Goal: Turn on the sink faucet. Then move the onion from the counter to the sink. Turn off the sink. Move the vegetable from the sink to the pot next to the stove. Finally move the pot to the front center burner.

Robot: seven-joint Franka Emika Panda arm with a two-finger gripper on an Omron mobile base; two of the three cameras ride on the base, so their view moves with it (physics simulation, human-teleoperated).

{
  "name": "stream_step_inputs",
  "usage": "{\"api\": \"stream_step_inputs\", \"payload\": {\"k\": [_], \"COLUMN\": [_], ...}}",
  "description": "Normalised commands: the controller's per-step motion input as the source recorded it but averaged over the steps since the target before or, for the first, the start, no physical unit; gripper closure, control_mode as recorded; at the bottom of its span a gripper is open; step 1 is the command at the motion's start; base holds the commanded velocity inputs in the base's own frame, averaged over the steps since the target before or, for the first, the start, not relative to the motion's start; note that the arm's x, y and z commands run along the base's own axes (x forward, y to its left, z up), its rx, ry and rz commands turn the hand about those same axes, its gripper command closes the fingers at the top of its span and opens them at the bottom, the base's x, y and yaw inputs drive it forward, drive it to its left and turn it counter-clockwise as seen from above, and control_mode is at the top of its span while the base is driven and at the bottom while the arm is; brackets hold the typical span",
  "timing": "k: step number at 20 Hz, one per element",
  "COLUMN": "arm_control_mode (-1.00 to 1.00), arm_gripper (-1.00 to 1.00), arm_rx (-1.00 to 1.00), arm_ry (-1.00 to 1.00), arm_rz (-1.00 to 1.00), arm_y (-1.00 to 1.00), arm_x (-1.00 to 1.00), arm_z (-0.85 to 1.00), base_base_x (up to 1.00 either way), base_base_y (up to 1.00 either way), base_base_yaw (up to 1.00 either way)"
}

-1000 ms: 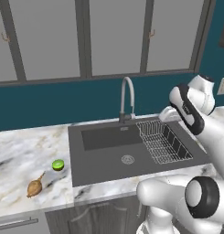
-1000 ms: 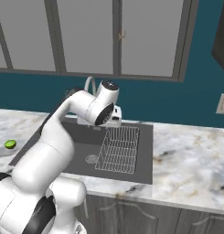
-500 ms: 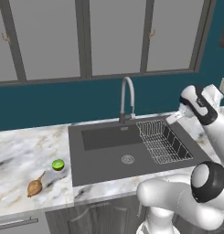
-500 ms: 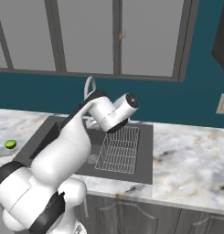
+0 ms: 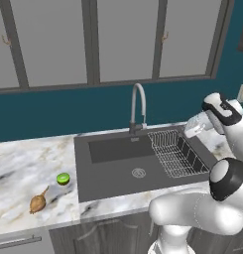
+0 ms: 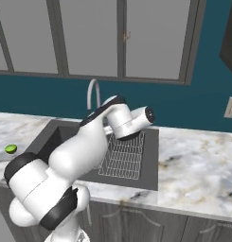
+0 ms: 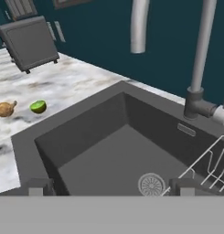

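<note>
- While we hung over the right side of the sink (image 5: 108, 183), our gripper (image 7: 109, 186) had its jaws spread wide apart with nothing between them, the two dark fingertips (image 7: 38, 186) poking up at the bottom of the hand view.
- Straight ahead of us stood the sink faucet (image 7: 200, 68), its upright stem rising from the back rim and the arched spout's mouth hanging above the basin; no water showed.
- Down in the dark basin we saw the round drain (image 7: 151, 184), and the wire rack (image 5: 175, 154) sat in the right part of the sink.
- Over on the marble counter (image 5: 24, 168), left of the sink, the onion (image 5: 37, 202) lay near the front edge, stalk pointing up toward the lime (image 5: 63, 178) just beside it, the two apart.
- Farther back on that counter a grey toaster (image 7: 31, 43) stood against the teal wall.
</note>
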Motion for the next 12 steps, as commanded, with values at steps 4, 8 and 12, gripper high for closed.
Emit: {"api": "stream_step_inputs", "payload": {"k": [4, 8, 12], "arm_control_mode": [-1.0, -1.0, -1.0], "arm_gripper": [-1.0, -1.0, -1.0], "arm_rx": [0.01, 0.07, 0.07], "arm_ry": [-0.06, -0.19, -0.2], "arm_rz": [0.0, 0.07, 0.08], "arm_y": [0.04, 0.17, 0.01], "arm_x": [0.51, 0.45, 0.48], "arm_z": [-0.16, -0.06, -0.06], "base_base_x": [0.0, 0.0, 0.0], "base_base_y": [0.0, 0.0, 0.0], "base_base_yaw": [0.0, 0.0, 0.0]}}
